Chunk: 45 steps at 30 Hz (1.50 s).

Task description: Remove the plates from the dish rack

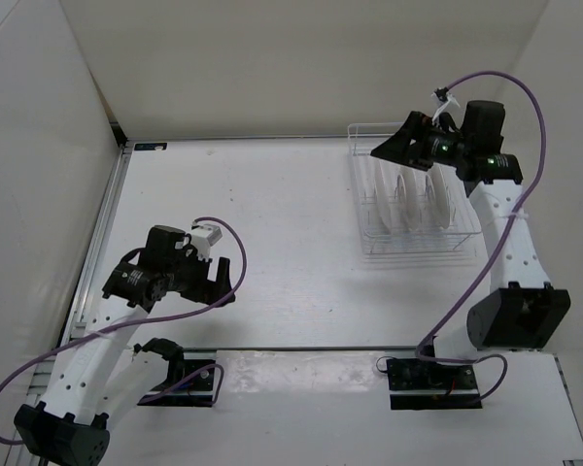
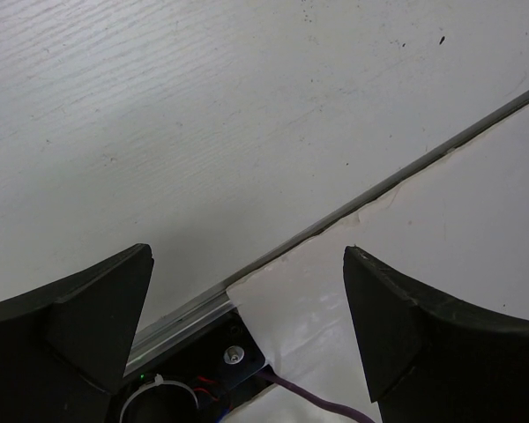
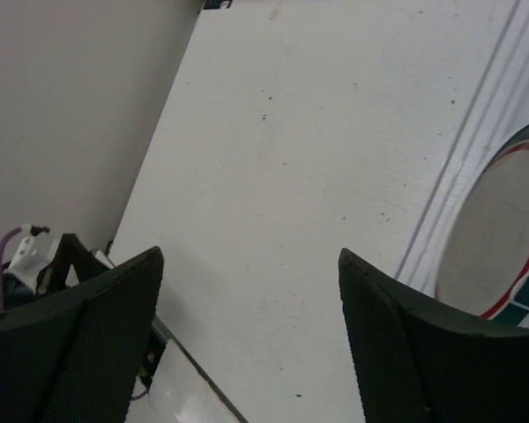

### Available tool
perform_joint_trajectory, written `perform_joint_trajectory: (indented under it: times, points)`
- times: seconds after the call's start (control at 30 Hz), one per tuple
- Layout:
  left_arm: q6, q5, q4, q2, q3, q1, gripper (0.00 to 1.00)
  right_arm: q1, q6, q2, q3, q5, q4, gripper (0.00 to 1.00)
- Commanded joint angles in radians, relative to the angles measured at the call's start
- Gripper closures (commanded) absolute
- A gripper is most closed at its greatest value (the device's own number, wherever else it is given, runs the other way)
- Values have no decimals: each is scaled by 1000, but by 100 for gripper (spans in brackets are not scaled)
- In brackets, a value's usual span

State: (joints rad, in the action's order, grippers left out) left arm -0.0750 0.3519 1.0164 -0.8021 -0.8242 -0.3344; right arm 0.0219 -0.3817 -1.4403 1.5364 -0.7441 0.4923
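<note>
The white wire dish rack [image 1: 415,228] stands at the back right of the table. White plates [image 1: 408,194] stand upright on edge between its tines. My right gripper [image 1: 396,144] hovers over the rack's far left end, open and empty. In the right wrist view one plate [image 3: 504,238] with a red inner ring and a dark green rim shows at the right edge, beside the rack's wires [image 3: 502,84]; the right gripper [image 3: 250,254] is open over bare table to its left. My left gripper [image 1: 230,280] is open and empty, low over the table's near left; it also shows in the left wrist view [image 2: 247,251].
White walls close the table on the left, back and right. A metal strip [image 2: 353,198] runs along the table's near edge. Two black circuit boards [image 1: 185,381] [image 1: 432,379] with purple cables sit on the near shelf by the arm bases.
</note>
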Motion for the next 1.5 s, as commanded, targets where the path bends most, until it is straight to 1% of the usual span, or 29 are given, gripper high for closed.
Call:
perform_joint_trajectory:
  times: [0.0,0.07,0.17,0.2,0.27,0.4,0.47,0.53,0.57,0.6,0.63,0.67,0.7,0.73,0.8,0.97,1.07,1.2,1.23,1.3,1.43,1.47]
  points:
    - [15,27,-12,1,7,-3,0,10,47,-61,96,101,78,22]
    - [14,24,-10,0,5,-5,0,18,101,-69,103,214,104,27]
    - [14,18,-9,-5,5,-5,0,32,145,-77,77,307,114,27]
    - [14,19,-7,-5,7,-5,0,35,162,-84,80,336,129,30]
    - [14,16,-6,-8,7,-3,0,47,182,-113,85,386,141,34]
    - [14,15,-6,-19,4,-3,0,65,205,-150,80,433,143,34]
    - [14,10,1,-25,2,-3,0,75,208,-175,82,436,143,36]
    - [14,2,1,-19,3,-3,0,84,211,-199,90,443,143,40]
    - [12,1,4,-16,3,-5,0,90,211,-222,91,443,140,40]
    - [12,-4,4,-13,2,-5,0,96,211,-230,96,454,140,44]
    - [12,-8,2,-11,2,-5,0,95,208,-236,94,466,135,44]
    - [14,-13,7,-11,3,-5,0,102,208,-253,94,472,134,46]
    - [9,-14,1,-8,5,-5,0,102,205,-255,94,483,126,50]
    - [12,-13,4,-9,5,-3,0,105,207,-262,94,485,126,50]
    - [11,-10,4,-20,3,-3,0,107,204,-287,116,492,132,57]
    - [14,-10,7,-34,0,-5,0,108,196,-338,145,497,150,66]
    - [14,-8,4,-37,-1,-5,0,107,196,-350,162,506,157,70]
    - [15,-11,7,-39,-1,-5,0,105,202,-351,186,522,172,73]
    - [14,-7,5,-40,0,-3,0,107,207,-354,200,526,178,76]
    - [14,-10,2,-43,-1,-5,0,108,208,-356,223,537,198,80]
    - [15,-7,4,-46,-3,-3,0,104,219,-350,272,552,221,83]
    - [12,-7,5,-48,-1,-3,0,105,218,-351,281,555,221,88]
